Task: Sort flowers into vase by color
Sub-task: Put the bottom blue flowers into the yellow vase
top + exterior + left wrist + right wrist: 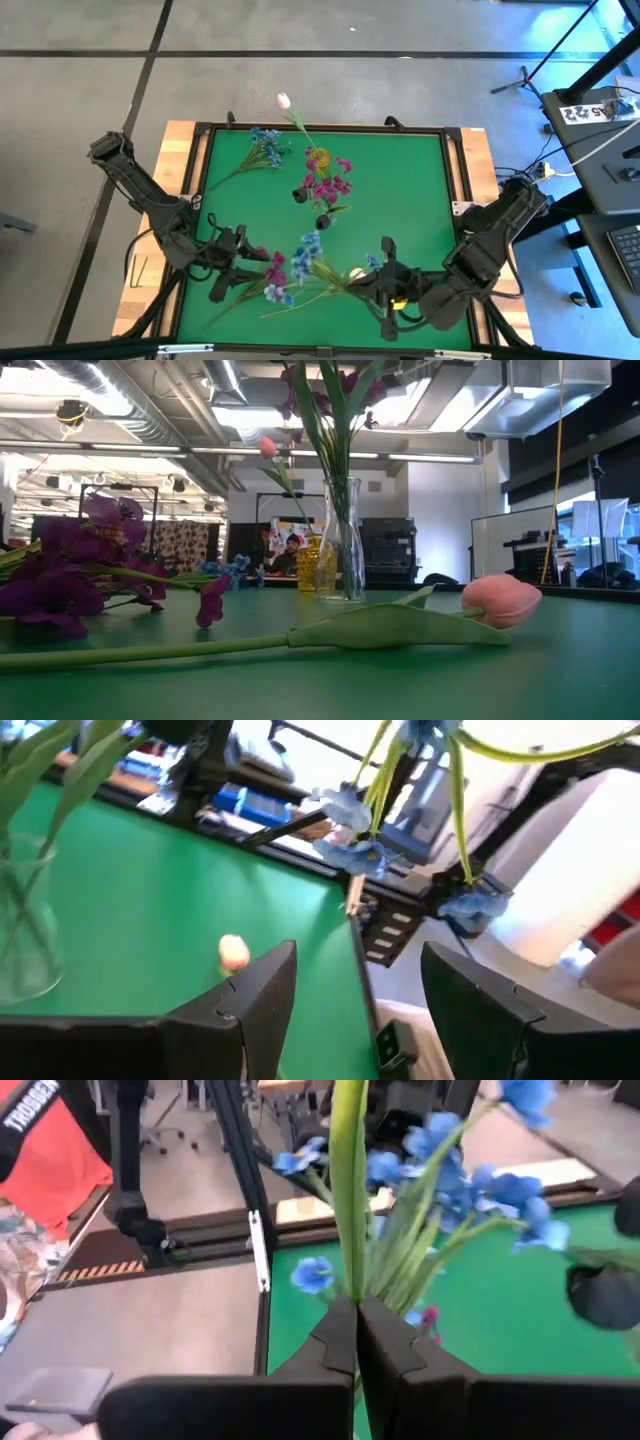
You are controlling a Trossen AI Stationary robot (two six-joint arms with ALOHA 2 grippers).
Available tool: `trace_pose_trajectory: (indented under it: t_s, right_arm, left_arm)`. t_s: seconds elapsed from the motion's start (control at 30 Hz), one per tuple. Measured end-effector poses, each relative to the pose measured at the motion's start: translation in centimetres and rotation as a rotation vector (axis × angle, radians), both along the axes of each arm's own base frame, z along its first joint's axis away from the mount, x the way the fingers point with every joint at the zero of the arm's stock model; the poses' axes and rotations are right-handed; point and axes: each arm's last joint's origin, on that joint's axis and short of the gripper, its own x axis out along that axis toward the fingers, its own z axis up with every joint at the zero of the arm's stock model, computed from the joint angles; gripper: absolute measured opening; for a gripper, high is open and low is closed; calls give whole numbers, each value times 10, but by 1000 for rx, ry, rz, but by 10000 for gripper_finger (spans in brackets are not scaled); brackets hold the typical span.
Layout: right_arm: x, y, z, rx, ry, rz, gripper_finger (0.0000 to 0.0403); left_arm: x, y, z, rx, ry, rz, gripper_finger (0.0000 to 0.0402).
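My right gripper (380,272) (356,1305) is over the table's near side, shut on a blue spray (440,1170) (372,262). That spray's heads (355,815) also show in the left wrist view. My left gripper (262,258) (355,960) is open near the near-left side, touching nothing, next to magenta and blue flowers (276,272) lying on the table. A pink tulip (500,600) (357,273) lies flat on its stem between the grippers. Another blue spray (262,148) lies at the far left. Magenta stems stand in a clear vase (340,540) (325,187). My right gripper pinches the blue spray by a green stem (347,1275), just below the blossoms, between its two shut fingers. The stem runs on straight past the fingertips, and the blue heads spread beyond them. In the left wrist view the heads hang above the table top.
A yellow vase (318,158) (310,565) holds a tulip (284,100) leaning past the far edge. Two dark tulips (300,195) (322,222) stand mid-table. A black frame (452,170) rims the green mat. Bare mat lies toward the right (410,190).
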Motion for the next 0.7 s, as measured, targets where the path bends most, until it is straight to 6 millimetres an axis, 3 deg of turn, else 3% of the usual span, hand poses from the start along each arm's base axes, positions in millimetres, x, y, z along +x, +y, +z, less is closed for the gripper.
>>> trace_pose_trajectory:
  t_s: [0.37, 0.7]
  right_arm:
    - [17, -28, 28, -104, -108, -79, 2]
    - [37, -52, 43, -141, -229, -80, 2]
  left_arm:
    - [-11, 10, 30, -18, -173, -30, 210]
    - [-12, 12, 42, -2, -278, -22, 210]
